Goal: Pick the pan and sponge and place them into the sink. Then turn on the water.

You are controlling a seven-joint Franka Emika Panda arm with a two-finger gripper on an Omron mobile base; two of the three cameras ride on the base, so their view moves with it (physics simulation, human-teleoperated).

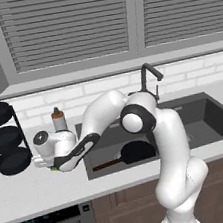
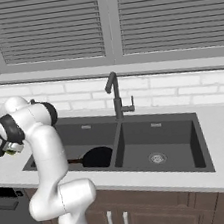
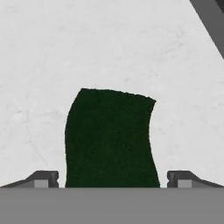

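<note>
The sponge (image 3: 109, 140) lies on the white counter with its dark green side up, between the two finger tips of my gripper (image 3: 112, 181). The jaws stand wide apart on either side of it and close on nothing. From the base, my gripper (image 1: 49, 164) hangs low over the counter left of the sink (image 1: 213, 118), and a sliver of the sponge (image 1: 55, 168) shows under it. The black pan (image 1: 137, 151) lies in the sink's left basin, its handle pointing left. From the right side, the pan (image 2: 97, 157), the sink (image 2: 201, 137) and the sponge (image 2: 11, 152) under my gripper (image 2: 6, 148) show too. No water runs from the faucet (image 1: 149, 77).
A black tiered rack (image 1: 4, 138) stands at the far left of the counter. A small bottle (image 1: 59, 120) stands just behind my hand. The faucet (image 2: 115, 96) rises behind the divider of the sink. A window with shut blinds spans the wall.
</note>
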